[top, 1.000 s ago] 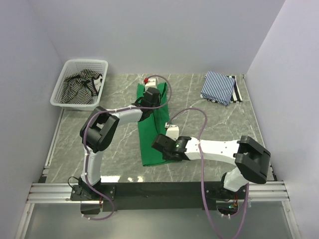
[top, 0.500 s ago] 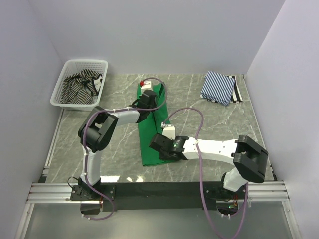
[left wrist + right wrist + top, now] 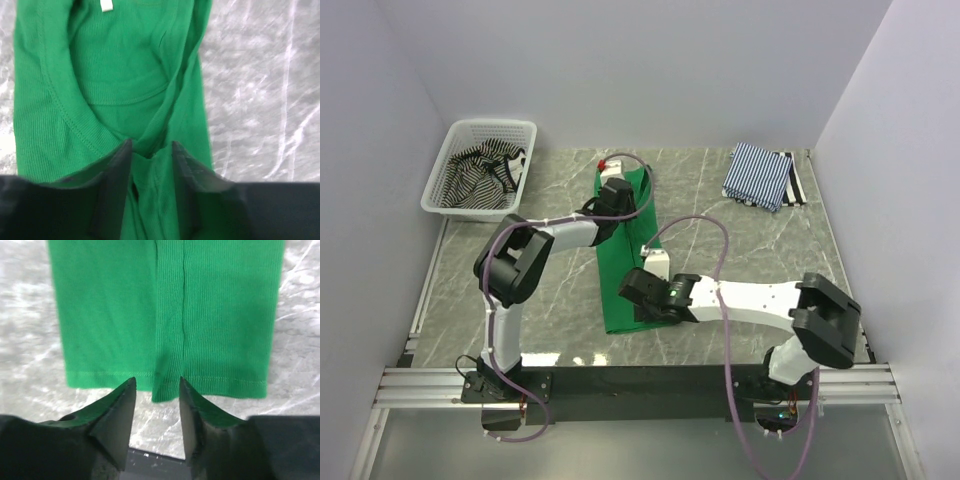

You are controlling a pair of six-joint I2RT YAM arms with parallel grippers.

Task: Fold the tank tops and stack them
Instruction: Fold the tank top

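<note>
The bright green tank top [image 3: 614, 268] lies as a long narrow strip down the middle of the table, folded lengthwise. My left gripper [image 3: 618, 192] hovers over its neck end, open, with a loose ridge of green cloth [image 3: 120, 75] between the parted fingers [image 3: 176, 150]. My right gripper [image 3: 638, 300] is open at the hem end; a folded corner of the hem [image 3: 165, 390] lies between its fingers, untouched. A folded blue-and-white striped tank top [image 3: 757, 174] rests at the back right on a black-and-white striped one [image 3: 796, 182]. Another black-and-white striped top [image 3: 485, 170] sits in the basket.
The white mesh basket [image 3: 448, 160] stands at the back left corner. Grey walls close in the left, back and right sides. A black rail [image 3: 640, 380] runs along the near edge by the arm bases.
Both grippers have gone from shut to open, letting go of the green tank top. Both moved slightly left, and the top still lies folded in the same narrow strip.
</note>
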